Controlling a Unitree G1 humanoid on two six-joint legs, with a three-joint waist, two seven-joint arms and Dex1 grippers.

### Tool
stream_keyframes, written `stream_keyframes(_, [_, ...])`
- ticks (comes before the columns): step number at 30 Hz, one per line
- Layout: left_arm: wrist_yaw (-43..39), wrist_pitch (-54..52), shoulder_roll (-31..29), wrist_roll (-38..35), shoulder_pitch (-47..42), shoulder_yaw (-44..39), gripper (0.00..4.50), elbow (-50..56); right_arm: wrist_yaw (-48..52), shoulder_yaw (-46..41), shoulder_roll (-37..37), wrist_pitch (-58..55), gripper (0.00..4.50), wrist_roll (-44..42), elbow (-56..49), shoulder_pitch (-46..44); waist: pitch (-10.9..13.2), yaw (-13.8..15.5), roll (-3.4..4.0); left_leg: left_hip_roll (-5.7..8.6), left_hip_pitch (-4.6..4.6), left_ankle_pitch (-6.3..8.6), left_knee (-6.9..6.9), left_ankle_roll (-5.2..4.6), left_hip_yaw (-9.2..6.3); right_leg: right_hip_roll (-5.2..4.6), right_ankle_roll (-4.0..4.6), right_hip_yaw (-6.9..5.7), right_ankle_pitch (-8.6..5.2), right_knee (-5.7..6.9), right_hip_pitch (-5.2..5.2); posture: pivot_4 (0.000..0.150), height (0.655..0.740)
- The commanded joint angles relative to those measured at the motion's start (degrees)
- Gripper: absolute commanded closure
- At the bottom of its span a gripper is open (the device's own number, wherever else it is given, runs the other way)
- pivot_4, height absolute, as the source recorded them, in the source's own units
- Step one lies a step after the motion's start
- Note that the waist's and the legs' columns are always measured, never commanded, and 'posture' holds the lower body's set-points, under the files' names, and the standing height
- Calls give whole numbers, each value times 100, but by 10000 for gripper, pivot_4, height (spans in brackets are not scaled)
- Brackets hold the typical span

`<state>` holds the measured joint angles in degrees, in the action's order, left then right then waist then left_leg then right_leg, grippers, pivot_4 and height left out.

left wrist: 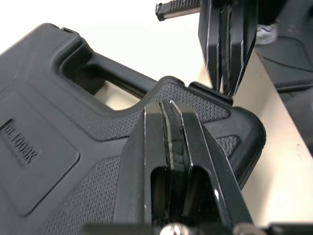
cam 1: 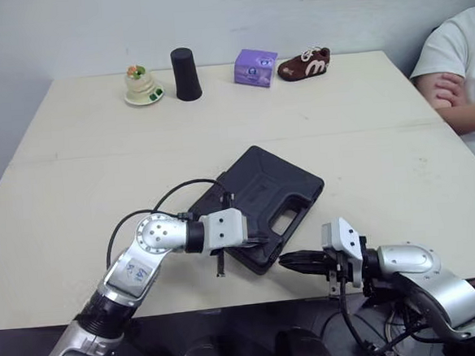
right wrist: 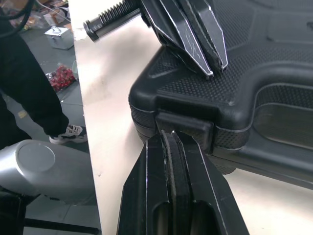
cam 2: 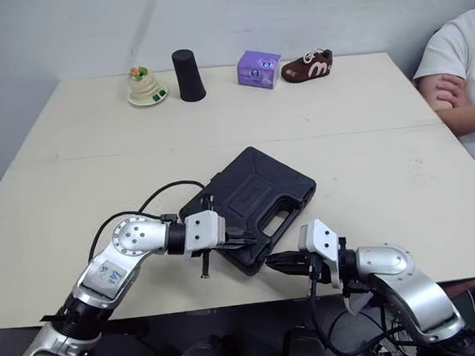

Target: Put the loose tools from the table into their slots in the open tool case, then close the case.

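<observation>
**Case lid is down, both my grippers parked at its front corner**

Head camera: the black tool case [cam 1: 263, 191] lies with its lid folded down on the table [cam 1: 74, 173]. It sits in the lower middle of the frame, near the front edge and turned at an angle. My left gripper [cam 1: 254, 242] is over the case's near corner, fingers clenched together with nothing in them. My right gripper [cam 1: 286, 262] comes in from the lower right, also pressed tight and empty, tip at the case's front side. Across the top of the frame sit a little cake figure [cam 1: 141, 85], a black cup [cam 1: 185, 74], a purple box [cam 1: 255, 67] and a brown shoe [cam 1: 304, 63]. A person [cam 1: 459, 81] with folded arms is at the right edge.

Left wrist camera: my left fingers point across the textured lid just beside the handle [left wrist: 112, 73]. Can't tell if they're touching it or just off it.

Right wrist camera: my right fingertips touch the latch [right wrist: 185, 128] on the case's front wall.
</observation>
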<state>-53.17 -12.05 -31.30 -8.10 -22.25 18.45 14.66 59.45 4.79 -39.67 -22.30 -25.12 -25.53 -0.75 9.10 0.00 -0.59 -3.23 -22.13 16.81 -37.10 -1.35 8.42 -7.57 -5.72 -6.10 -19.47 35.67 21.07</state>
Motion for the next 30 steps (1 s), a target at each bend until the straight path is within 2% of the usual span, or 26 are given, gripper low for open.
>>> stream_keyframes(1, [243,-46,-118,-306,80,-820,44899,27,401,-679,-429,344,45000,-237,-131,131,29,8,-15,0,-4,0,-2,-1,0,0,0,0,0,1,3,1500,7400])
stream_keyframes(2, [249,-30,-168,-386,61,-995,44899,101,466,-805,-512,439,45000,-259,-81,141,39,11,-18,0,-17,-2,-8,-4,0,0,0,-1,0,9,18,1500,7400])
stream_keyframes(4, [392,-171,-394,-598,-41,-1685,38580,177,610,-1285,-726,760,45000,-255,355,-76,85,4,-21,2,-29,-7,-10,-3,1,0,0,-1,1,15,32,1500,7400])
stream_keyframes(5, [428,-366,-478,-775,-52,-1955,36290,221,730,-1444,-850,774,41839,-313,519,-128,104,-5,-20,2,-30,-7,-10,-3,3,0,-1,0,2,17,35,1500,7400])
stream_keyframes(8, [225,-899,-843,-1329,134,-2556,23231,382,1043,-1736,-1121,1132,30383,-244,1003,-323,110,-13,-18,6,-35,-14,-6,7,8,1,-3,0,2,15,42,1500,7400])
stream_keyframes(10, [-173,-1002,-1463,-1315,988,-3189,14514,321,1236,-1901,-1527,1414,20933,-2,1727,-755,113,-56,-12,6,-34,-26,-1,29,12,8,-2,-9,1,11,42,1500,7400])
stream_keyframes(12, [-269,-1208,-1824,-1346,1688,-3769,5270,250,1384,-1964,-1837,1738,10429,232,2425,-1126,133,-147,0,8,-26,-20,5,28,48,13,-4,-14,1,18,49,1500,7400])
stream_keyframes(13, [-215,-1311,-1866,-1431,1851,-3947,1605,249,1426,-1952,-1903,1890,6201,305,2666,-1239,150,-153,-4,15,-25,-17,1,22,52,11,-7,-15,-2,15,56,1500,7400])
stream_keyframes(14, [-154,-1372,-1864,-1505,1921,-4018,0,278,1466,-1933,-1924,2017,881,343,2837,-1302,159,-155,-15,18,-27,-17,1,19,55,9,-7,-15,-2,11,56,1500,7400])
stream_keyframes(16, [122,-710,-1955,-1008,2046,-4320,0,-410,1486,-1814,-2049,2331,194,598,3447,-1758,181,-119,-45,18,-27,-17,-7,16,45,3,-8,-19,-2,12,52,1500,7400])
stream_keyframes(18, [360,-124,-2055,-646,2147,-4677,0,-1113,1501,-1694,-2181,2624,194,848,4135,-2383,188,-150,-33,21,-29,-15,-10,17,46,-12,-22,-13,7,9,54,1500,7400])
stream_keyframes(25, [681,195,-1860,-511,2465,-4786,0,-1145,1630,-1518,-2384,3487,194,1224,5498,-3299,200,-171,-12,10,-31,-3,3,39,55,-17,-3,1,-1,19,73,1500,7400])
stream_keyframes(30, [900,251,-1549,-643,2653,-4823,0,-822,1368,-1504,-2244,3895,194,1369,5900,-3531,201,-178,-11,1,-32,-3,2,37,96,2,-4,-2,-1,27,88,1500,7400])
